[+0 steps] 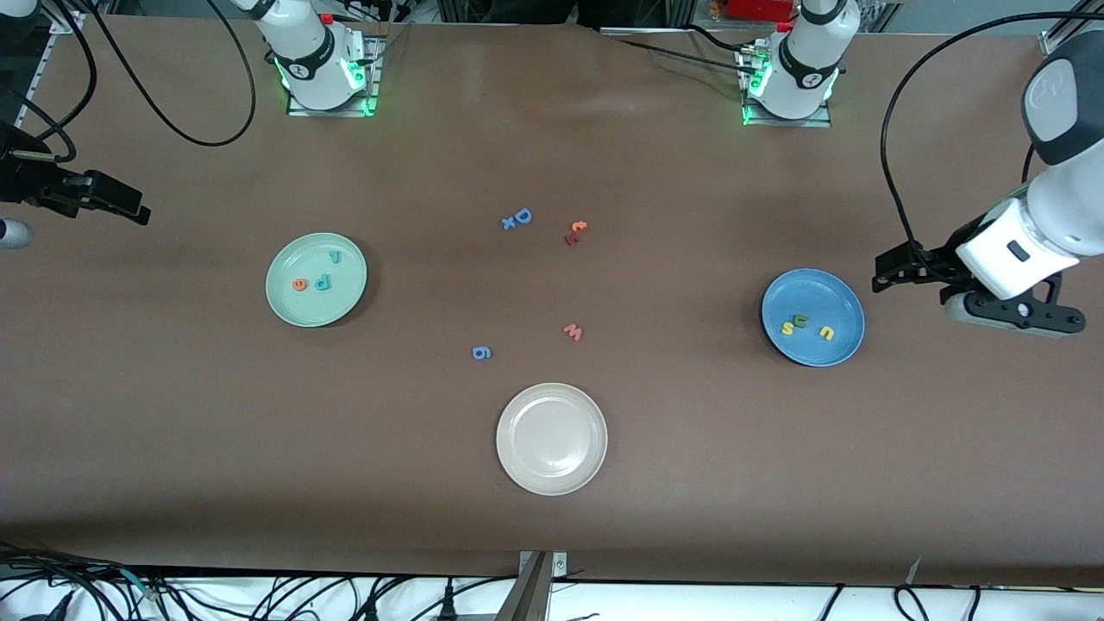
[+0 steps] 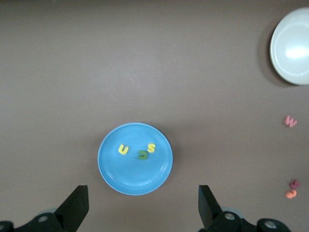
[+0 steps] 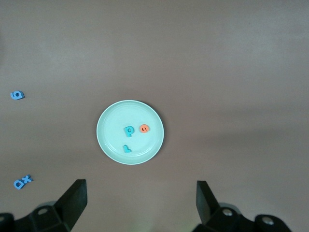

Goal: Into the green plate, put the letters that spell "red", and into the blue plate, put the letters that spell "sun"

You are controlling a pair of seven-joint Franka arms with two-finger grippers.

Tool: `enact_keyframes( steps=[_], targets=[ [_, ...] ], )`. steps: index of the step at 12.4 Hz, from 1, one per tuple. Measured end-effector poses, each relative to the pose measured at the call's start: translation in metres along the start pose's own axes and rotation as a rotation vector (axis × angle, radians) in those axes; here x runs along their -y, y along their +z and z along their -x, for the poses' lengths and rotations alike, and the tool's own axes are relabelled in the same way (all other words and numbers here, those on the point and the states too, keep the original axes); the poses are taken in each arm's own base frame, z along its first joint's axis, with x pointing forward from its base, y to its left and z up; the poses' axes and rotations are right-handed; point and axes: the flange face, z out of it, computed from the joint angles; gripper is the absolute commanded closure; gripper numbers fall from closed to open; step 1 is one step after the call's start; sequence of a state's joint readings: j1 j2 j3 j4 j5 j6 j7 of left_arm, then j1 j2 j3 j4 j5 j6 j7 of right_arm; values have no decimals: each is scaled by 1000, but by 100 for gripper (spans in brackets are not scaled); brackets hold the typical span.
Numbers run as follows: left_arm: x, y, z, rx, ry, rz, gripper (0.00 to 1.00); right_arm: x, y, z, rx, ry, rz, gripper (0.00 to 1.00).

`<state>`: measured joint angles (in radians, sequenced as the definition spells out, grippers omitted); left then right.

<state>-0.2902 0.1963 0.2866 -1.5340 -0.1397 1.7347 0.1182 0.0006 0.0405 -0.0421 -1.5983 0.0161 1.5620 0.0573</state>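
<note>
We see r, e, d point(image 1: 323, 281) in the green plate point(image 1: 289, 302) and s, u, n point(image 1: 801, 321) in the blue plate point(image 1: 841, 297), left gripper point(image 2: 143, 207) and right gripper point(image 3: 141, 204) released and empty; if regrasping, pinch these light, soft foam letters by their edges.

- Arms point(image 1: 1048, 216) white with dark grey joints.
- Bases point(image 1: 323, 69) lit green, red buttons on top.
- Black cables point(image 1: 897, 172).
- Claws point(image 2: 142, 208) black, wedge-shaped fingers point(image 2: 77, 205).
</note>
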Motion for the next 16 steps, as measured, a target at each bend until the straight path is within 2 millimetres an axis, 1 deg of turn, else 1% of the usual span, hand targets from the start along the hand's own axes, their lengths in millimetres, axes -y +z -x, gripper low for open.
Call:
enact_keyframes(
  steps=[1, 2, 3, 6, 9, 16],
  targets=[
    [4, -18, -2, -35, -40, -5, 0, 0, 0, 0, 0, 0, 0, 0],
    [7, -31, -3, -58, -76, -17, 0, 0, 0, 0, 1, 0, 0, 0],
    [9, -36, -3, -65, -94, -34, 0, 0, 0, 0, 1, 0, 0, 0],
    [8, -36, -3, -56, -115, -37, 0, 0, 0, 0, 2, -1, 0, 0],
    [16, -37, -2, -56, -129, -39, 0, 0, 0, 0, 3, -1, 0, 0],
    [25, -59, 6, -90, -135, -16, 0, 0, 1, 1, 9, 0, 0, 0]
  ],
)
